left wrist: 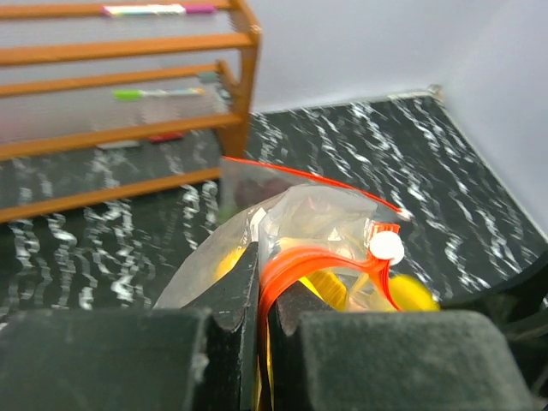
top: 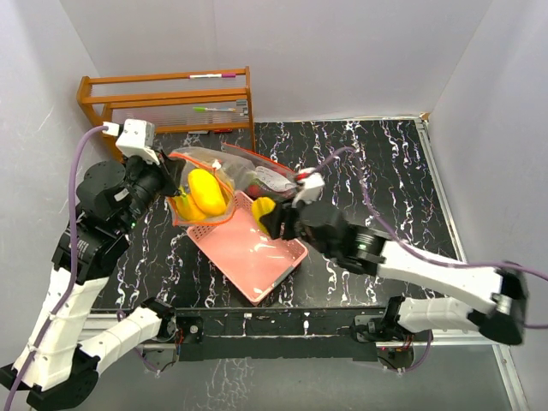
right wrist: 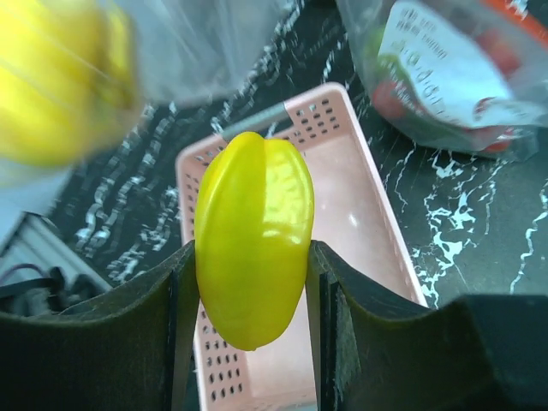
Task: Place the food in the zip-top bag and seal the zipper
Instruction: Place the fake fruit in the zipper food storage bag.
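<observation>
The clear zip-top bag (top: 224, 175) with an orange zipper hangs over the table's back left. A yellow banana bunch (top: 207, 195) sits inside its open mouth. Red strawberry-like pieces (right wrist: 402, 101) lie in another bag behind this one. My left gripper (top: 164, 193) is shut on the bag's orange zipper edge (left wrist: 291, 272), close to the white slider (left wrist: 386, 247), and holds the mouth up. My right gripper (right wrist: 251, 259) is shut on a yellow mango-like fruit (right wrist: 254, 235). It holds the fruit above the pink basket (top: 257, 257), just right of the bag's mouth (top: 264, 208).
A wooden rack (top: 167, 103) with pens stands at the back left against the wall. The pink slotted basket (right wrist: 364, 214) lies tilted in the middle, under the right gripper. White walls close in the table on three sides.
</observation>
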Controlling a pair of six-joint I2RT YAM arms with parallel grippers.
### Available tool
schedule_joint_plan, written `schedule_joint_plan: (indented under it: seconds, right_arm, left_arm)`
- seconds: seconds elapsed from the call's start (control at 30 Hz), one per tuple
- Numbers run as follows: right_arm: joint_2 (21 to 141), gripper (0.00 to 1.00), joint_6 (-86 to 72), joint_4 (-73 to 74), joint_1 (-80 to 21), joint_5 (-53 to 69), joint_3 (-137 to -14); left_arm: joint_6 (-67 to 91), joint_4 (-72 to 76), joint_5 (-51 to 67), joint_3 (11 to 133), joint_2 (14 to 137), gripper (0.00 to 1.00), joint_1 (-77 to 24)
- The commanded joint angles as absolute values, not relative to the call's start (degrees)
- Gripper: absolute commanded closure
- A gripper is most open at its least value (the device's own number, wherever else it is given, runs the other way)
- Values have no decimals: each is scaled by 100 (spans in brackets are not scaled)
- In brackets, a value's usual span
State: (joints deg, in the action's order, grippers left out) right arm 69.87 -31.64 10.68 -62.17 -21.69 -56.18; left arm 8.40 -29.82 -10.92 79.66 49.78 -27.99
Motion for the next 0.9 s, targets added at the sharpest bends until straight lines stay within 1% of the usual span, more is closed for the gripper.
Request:
schedule_joint_plan:
  seconds: [0.0, 0.13, 0.23, 0.37, 0.5, 0.73, 0.87]
  right_arm:
    - [5527, 84, -3069, 1287, -6194, -2443, -5210]
    - [4439, 84, -2719, 1549, -6196, -2174, -5299]
    - [4266, 85, -2499, 1910, -6200, -1752, -5634]
    - [4622, 85, -2150, 2077, -6195, -1005, -5978]
    - [5162, 85, -1963, 1549, -6196, -178, -6044]
    - [5732, 85, -2220, 532, -6196, -276, -5470]
    - [6061, 85, -2481, 291, -6196, -532, -5222]
  left_arm:
    - [1716, -2692, 128, 7646, 4959, 100, -2830]
    - [2333, -2202, 874, 6896, 4973, 100, -2830]
    - [2809, -1714, 1382, 6179, 5033, 100, -2830]
    - [3176, -1164, 1897, 5442, 5291, 100, -2829]
    - [3206, -1014, 2047, 5210, 5520, 100, -2830]
    - [3127, -957, 2059, 5069, 5640, 100, -2826]
    - [3128, -921, 2134, 5012, 5647, 100, -2830]
